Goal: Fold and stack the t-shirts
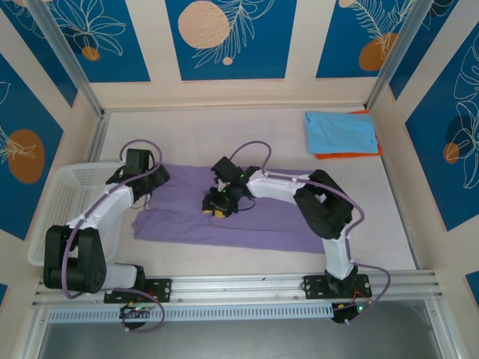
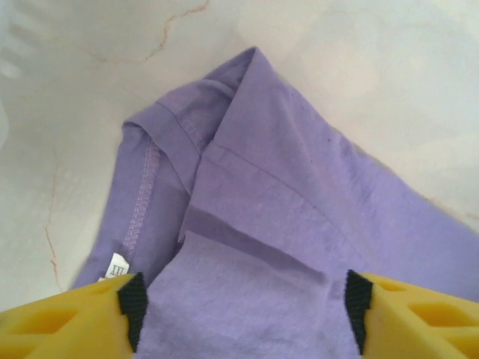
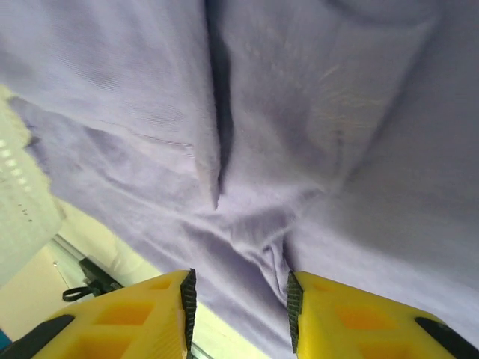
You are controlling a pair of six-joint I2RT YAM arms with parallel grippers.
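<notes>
Purple t-shirt (image 1: 269,221) beside white basket (image 1: 60,202)

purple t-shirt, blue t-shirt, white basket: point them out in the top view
purple t-shirt (image 1: 281,222), top view, lower right cloth
blue t-shirt (image 1: 340,132), top view, folded middle
white basket (image 1: 63,198), top view, bare mesh floor

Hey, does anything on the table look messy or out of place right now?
Nothing is spilled or damaged. The purple shirt lies half folded, with a bunched ridge by the right hand. On the far stack, the orange shirt pokes out from under the blue shirt.
</notes>
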